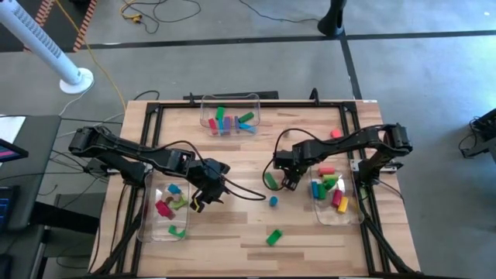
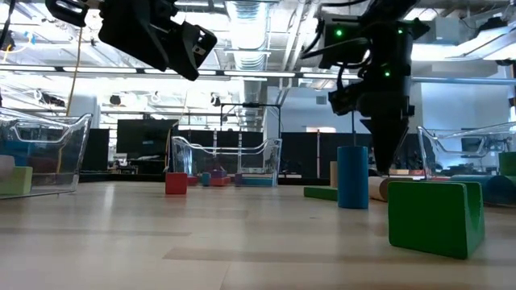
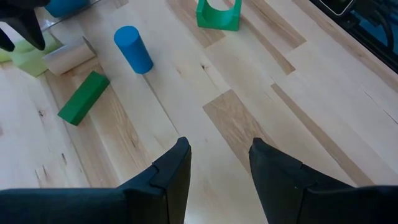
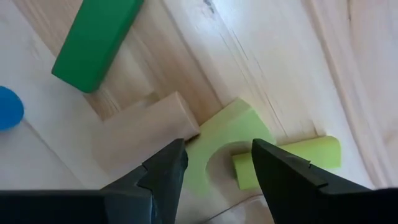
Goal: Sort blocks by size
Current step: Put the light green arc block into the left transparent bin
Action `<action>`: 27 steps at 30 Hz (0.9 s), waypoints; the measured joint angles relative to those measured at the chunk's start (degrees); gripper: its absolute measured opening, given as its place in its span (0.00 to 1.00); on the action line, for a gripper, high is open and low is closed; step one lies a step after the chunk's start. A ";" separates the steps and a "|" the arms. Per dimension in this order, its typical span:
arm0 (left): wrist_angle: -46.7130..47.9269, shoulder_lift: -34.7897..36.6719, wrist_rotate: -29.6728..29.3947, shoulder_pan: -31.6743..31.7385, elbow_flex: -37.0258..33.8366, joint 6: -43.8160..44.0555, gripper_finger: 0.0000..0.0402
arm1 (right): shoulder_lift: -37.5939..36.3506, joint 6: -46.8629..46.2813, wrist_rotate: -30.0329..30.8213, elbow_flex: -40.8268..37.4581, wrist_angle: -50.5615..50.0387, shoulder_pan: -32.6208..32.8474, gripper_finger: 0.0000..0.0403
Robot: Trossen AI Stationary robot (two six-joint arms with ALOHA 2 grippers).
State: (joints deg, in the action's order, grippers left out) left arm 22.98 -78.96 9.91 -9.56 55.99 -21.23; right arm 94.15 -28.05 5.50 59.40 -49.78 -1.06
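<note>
Wood table [image 1: 232, 232]; right end effector [image 4: 214, 163] open, hiding part of lime arch [image 4: 239, 127]; left end effector [image 3: 219, 158] open, empty.

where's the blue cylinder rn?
High view: the blue cylinder stands upright on bare table right of centre, just below the right hand, with the green bar lying nearest.

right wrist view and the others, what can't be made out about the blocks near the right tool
- Right wrist view: the right tool covers part of the light green arch, and the picture's edge cuts off the blue cylinder.
- High view: the same cluster under the right arm is too small to separate; only the green bar and the blue cylinder show.
- Low view: the big green block hides what lies behind it.
- Whether the right tool touches the arch: cannot tell.
</note>
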 joint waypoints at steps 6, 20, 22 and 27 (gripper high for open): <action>0.03 0.00 -0.01 0.00 0.00 0.00 0.39 | -0.02 -2.72 -0.02 0.35 -0.72 1.13 0.56; -0.04 -0.02 0.00 0.00 -0.02 0.22 0.39 | -0.22 -8.10 0.72 -4.21 1.96 2.52 0.56; -0.19 -0.02 0.00 0.00 -0.02 0.21 0.39 | -0.20 -8.11 1.44 -4.48 1.86 2.28 0.56; -0.59 -0.02 0.00 0.02 -0.02 0.04 0.39 | -0.20 -6.59 1.46 -4.48 3.72 1.82 0.56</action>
State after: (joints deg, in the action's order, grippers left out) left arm 22.39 -78.98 9.91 -9.54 55.96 -21.20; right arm 93.95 -34.65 6.95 54.92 -46.05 0.76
